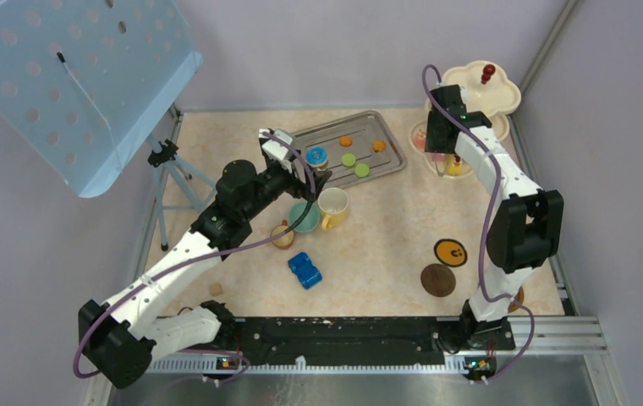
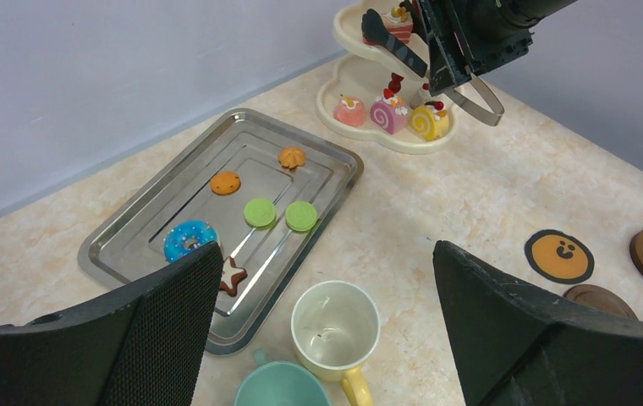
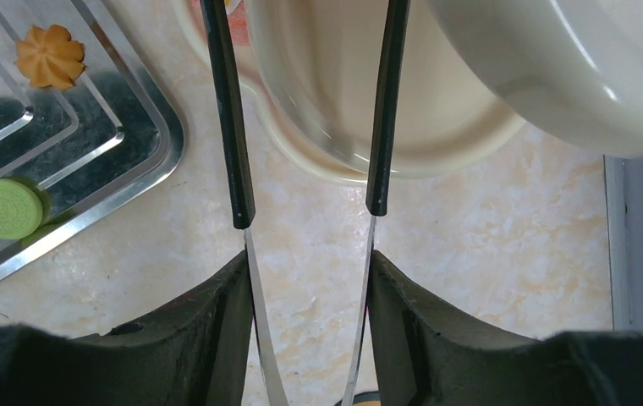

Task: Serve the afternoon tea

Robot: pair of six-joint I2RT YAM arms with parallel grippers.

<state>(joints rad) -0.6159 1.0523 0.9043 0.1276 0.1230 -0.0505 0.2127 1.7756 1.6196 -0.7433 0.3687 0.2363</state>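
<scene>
The right gripper (image 3: 308,283) is clamped on the black tongs (image 3: 232,127), whose arms are extended over the cream stand (image 3: 453,127) — toy cakes (image 2: 388,112) are seen on its bottom tier. The left gripper (image 2: 326,254) is spread wide with nothing between its fingers, above the yellow mug (image 2: 335,326) and teal cup (image 2: 280,391). More sweets (image 2: 260,212) are laid out on the metal tray (image 2: 132,233).

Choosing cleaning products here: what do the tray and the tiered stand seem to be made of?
The tray looks like polished metal, probably stainless steel: silvery, reflective, with pressed ridges. The tiered stand looks like glossy cream plastic or glazed ceramic; its smooth sheen alone cannot settle which.
</scene>
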